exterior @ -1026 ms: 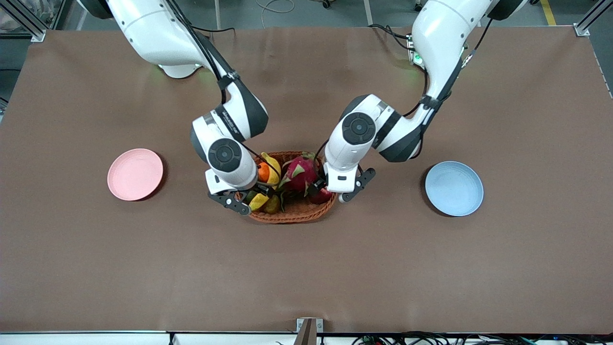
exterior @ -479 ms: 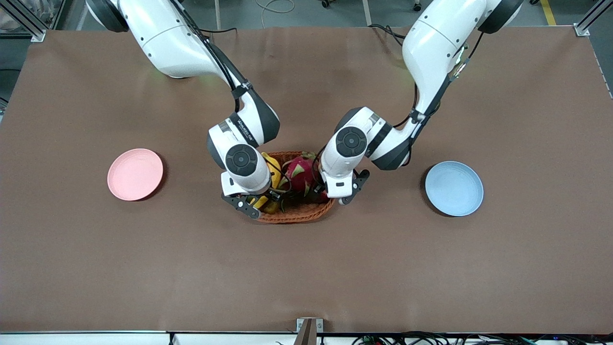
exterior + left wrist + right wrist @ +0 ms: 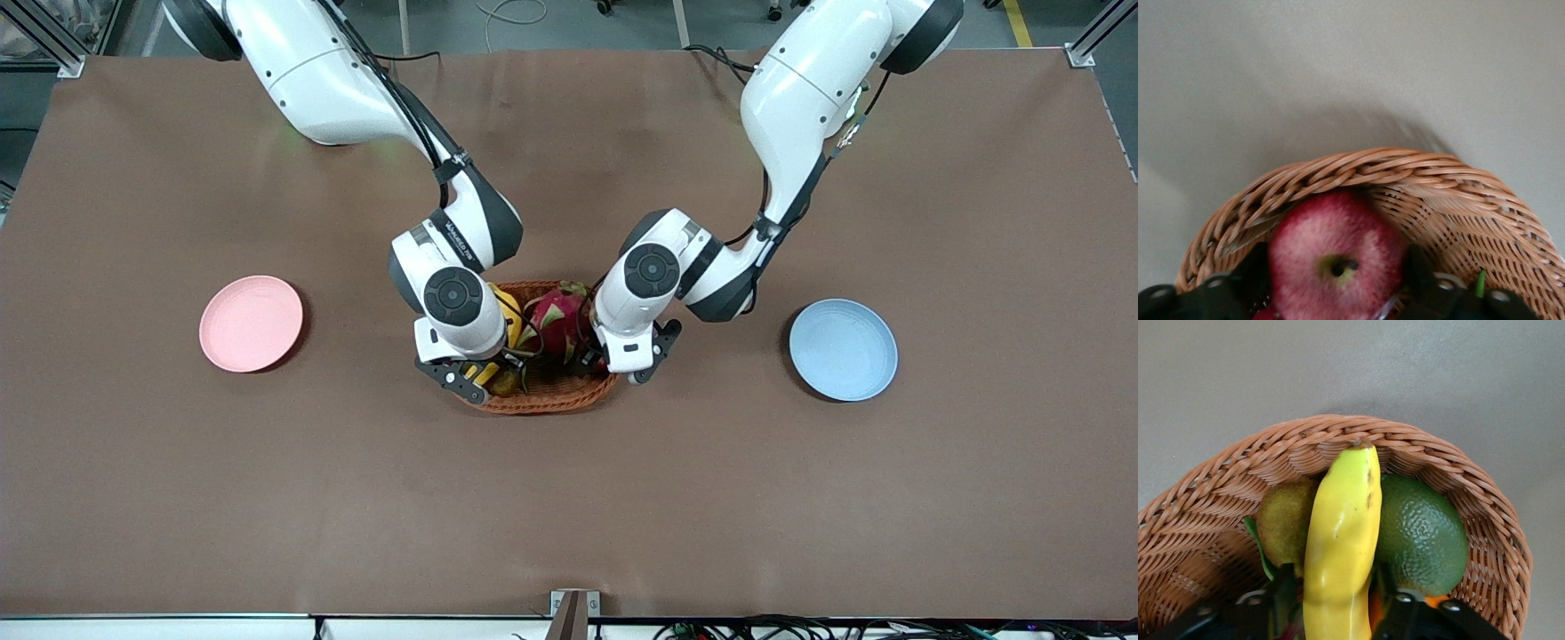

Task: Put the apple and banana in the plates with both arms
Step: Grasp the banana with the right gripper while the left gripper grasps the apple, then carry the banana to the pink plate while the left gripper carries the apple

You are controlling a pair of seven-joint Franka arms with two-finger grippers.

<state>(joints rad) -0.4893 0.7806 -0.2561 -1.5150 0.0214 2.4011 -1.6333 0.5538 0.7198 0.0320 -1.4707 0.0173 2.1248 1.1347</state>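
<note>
Both my arms reach into the basket at the middle of the table, each at its own end. My left gripper sits low inside the basket at the left arm's end, its two black fingers open on either side of the apple, starting to close on it. The apple rests against the woven wall with its stem dimple turned up toward my wrist camera. My right gripper is down in the basket at the right arm's end, fingers closing on the flanks of the banana. The banana's long axis runs from between my fingers to the basket rim, its tip meeting the weave there. It lies on top of a brownish round fruit and a bumpy green fruit, one on each side. A pink dragon fruit fills the basket between my two grippers. The pink plate lies well apart toward the right arm's end of the table, the blue plate well apart toward the left arm's end.
</note>
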